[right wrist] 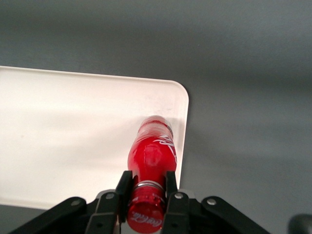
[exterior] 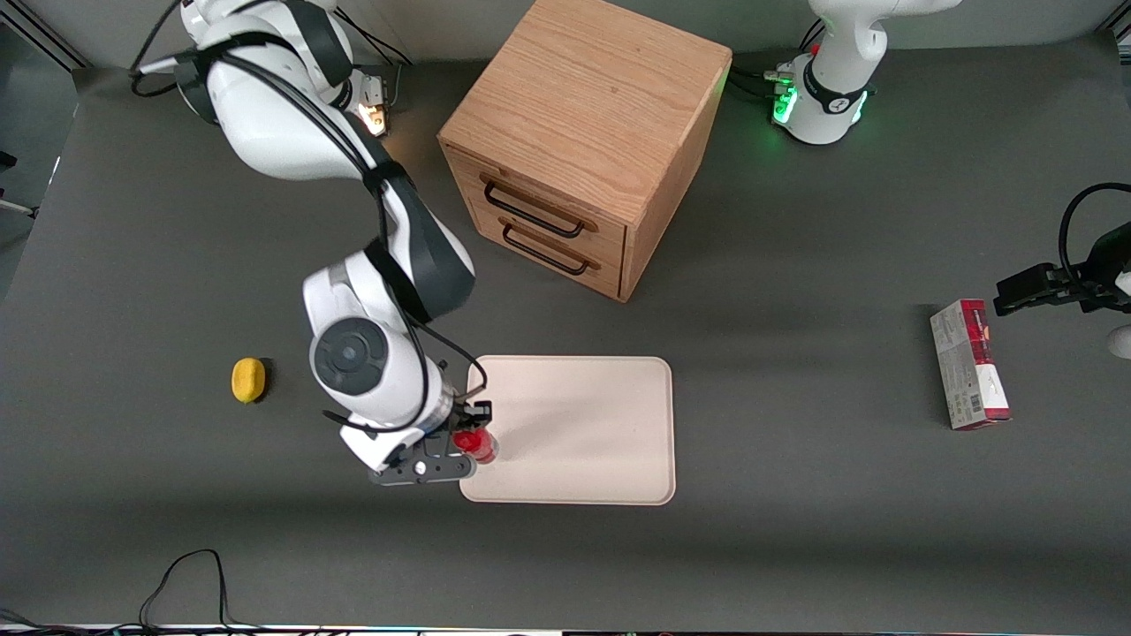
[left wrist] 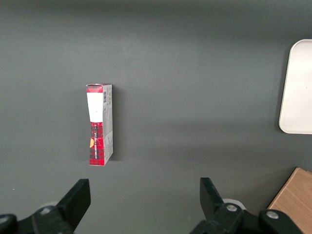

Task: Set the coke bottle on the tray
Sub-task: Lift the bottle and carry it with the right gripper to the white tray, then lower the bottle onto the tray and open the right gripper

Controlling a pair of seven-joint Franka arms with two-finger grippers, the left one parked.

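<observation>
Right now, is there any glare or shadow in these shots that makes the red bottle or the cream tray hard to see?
Front view: the right arm's gripper and its arm hide much of the small red coke bottle; soft shadow bands cross the table. Right wrist view: the cream-white rectangular tray looks bright and washed out, the bottle has a small highlight.

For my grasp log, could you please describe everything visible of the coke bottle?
The coke bottle is small, glossy red, with white script, a red cap and a narrow neck. It stands roughly upright over the tray, near the corner toward the working arm's end, nearest the front camera. The gripper has its jaws shut on the neck. Whether its base touches the tray is unclear.
</observation>
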